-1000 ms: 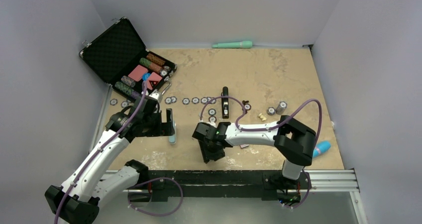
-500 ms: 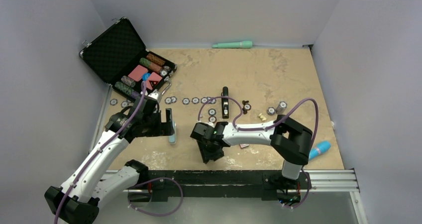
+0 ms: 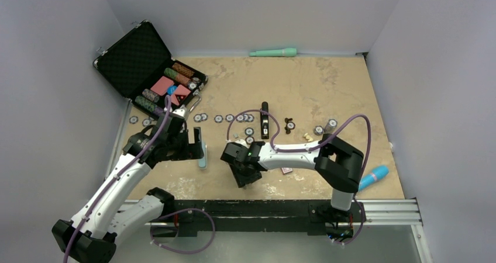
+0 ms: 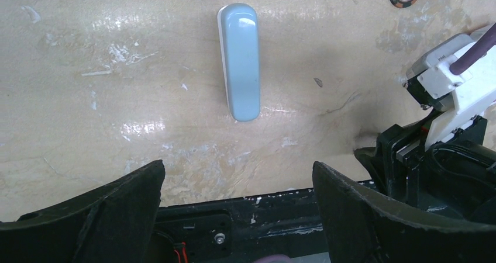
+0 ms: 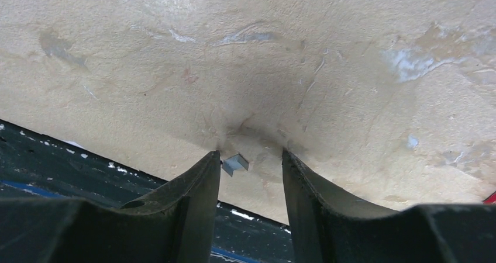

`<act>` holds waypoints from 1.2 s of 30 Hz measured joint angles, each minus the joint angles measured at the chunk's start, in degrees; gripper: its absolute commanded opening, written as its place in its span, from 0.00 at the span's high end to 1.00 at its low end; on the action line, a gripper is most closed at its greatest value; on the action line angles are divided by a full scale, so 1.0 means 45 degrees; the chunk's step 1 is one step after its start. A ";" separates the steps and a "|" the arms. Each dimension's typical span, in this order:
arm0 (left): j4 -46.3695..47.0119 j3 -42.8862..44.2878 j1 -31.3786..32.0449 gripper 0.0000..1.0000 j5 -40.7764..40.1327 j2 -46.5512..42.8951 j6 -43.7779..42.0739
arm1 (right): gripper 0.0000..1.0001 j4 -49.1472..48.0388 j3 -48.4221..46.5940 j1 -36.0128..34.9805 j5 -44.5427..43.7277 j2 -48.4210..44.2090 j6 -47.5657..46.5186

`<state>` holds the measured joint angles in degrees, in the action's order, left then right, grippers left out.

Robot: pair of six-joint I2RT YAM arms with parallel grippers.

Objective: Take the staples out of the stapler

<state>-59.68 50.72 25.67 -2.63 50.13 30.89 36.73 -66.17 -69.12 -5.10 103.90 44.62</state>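
The right tool [image 5: 250, 155] is down at the near edge of the table [image 3: 327, 82], about midway along it. Its jaws stand half apart, and the staples [image 5: 235, 164] lie on the bare surface between them, just beside one finger (touching or not, I cannot tell) and not pinched. The stapler [image 3: 264, 123] lies apart at mid-table, in a row of poker chips [image 3: 218, 118]. The left tool [image 4: 237, 166] hangs wide open, holding nothing, above a pale blue bar [image 4: 239, 60] nearer the left edge.
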 measured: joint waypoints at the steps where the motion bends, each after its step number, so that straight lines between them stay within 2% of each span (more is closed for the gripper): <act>1: -0.0005 0.0000 0.0000 0.00 -0.0049 -0.0034 0.0005 | 0.52 -0.0019 0.0000 -0.0015 -0.0039 0.0000 -0.0146; 11: -0.0233 0.0000 -0.0005 0.00 -0.0432 -0.0442 0.0010 | 0.48 -0.0476 0.0685 -0.0471 -0.0767 -0.0675 -0.1316; 20: -0.0277 0.0000 -0.0034 0.00 -0.0486 -0.0568 0.0010 | 0.48 -0.0738 0.0408 -0.1773 -0.1409 -0.0670 -0.2113; 36: -0.0277 0.0000 -0.0049 0.00 -0.0476 -0.0573 0.0010 | 0.50 -0.0933 0.0413 -0.1734 -0.1996 -0.0165 -0.2234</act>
<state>-60.93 50.72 25.45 -4.78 47.55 30.94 32.53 -64.31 -76.93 -14.09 103.15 34.57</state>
